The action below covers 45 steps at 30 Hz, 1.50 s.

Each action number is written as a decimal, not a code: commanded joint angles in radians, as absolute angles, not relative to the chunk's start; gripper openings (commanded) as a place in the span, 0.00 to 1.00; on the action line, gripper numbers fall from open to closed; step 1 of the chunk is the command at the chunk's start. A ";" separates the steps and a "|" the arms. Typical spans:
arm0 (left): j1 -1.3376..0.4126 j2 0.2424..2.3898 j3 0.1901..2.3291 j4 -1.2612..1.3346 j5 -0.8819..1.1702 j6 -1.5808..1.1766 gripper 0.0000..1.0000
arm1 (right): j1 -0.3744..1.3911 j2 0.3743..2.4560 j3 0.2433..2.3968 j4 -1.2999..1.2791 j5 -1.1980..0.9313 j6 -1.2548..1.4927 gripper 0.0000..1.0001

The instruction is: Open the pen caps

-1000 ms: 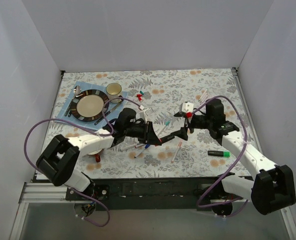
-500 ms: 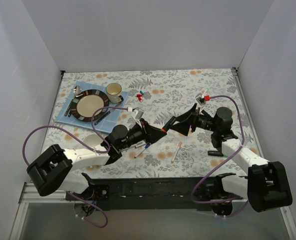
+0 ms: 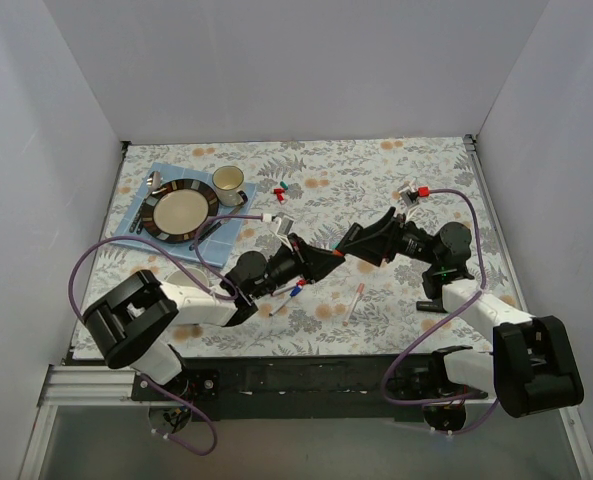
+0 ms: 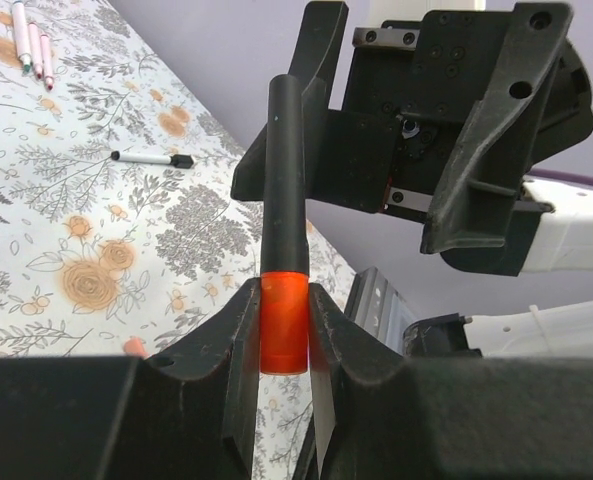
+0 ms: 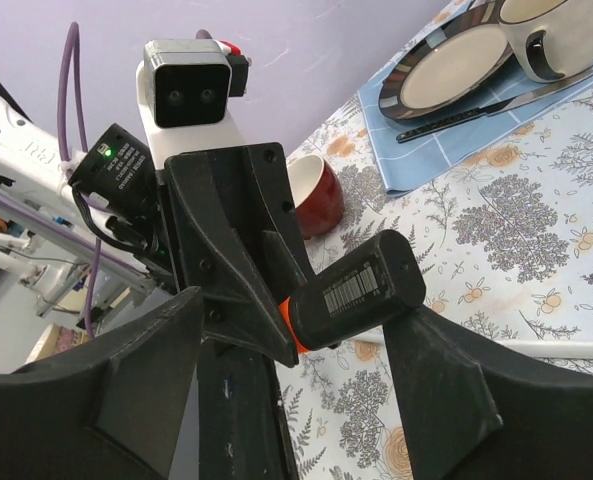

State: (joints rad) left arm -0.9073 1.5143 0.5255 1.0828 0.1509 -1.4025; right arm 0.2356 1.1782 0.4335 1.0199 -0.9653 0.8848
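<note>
White walls on three sides, table (image 3: 376, 165) covered w/ a floral cloth. The plate (image 3: 180, 209) sits far left on a blue mat (image 3: 126, 222), w/ a cup (image 3: 227, 181) just right of it toward the back wall.

Both arms meet in mid-air well right of the plate and a bit closer to the bases, w/ one black marker (image 4: 286, 180) bridging them, up off the cloth. The L gripper (image 4: 284, 300) is pinching the orange cap (image 4: 284, 330), fingers pressed tight on both sides of it. The cap sits on the marker's end, and I can't see any gap btw cap and barrel. The R gripper (image 5: 306, 320) is closing on the barrel at the other end. A barcode label faces its cam, and a thin orange rim shows where the barrel runs into L's fingers.

Other stuff, all vs. the plate:
- Three loose caps (image 3: 281, 189), two red + one teal, lie to its right, just past the cup.
- A bunch of thin pens (image 3: 292, 293) w/ red and blue caps lies to its right and nearer the bases, partly under the L arm.
- One more pen (image 3: 356, 298) lies farther right again, on its own.
- A red bowl (image 5: 314, 195) shows in the R wrist cam just off the mat's edge, on the plate's base side. The top cam shows it partly, under the L arm.
</note>
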 commanded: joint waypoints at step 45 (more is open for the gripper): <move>-0.925 1.629 0.661 1.137 0.343 -1.424 0.07 | 0.203 1.212 0.425 1.180 -1.009 0.927 0.01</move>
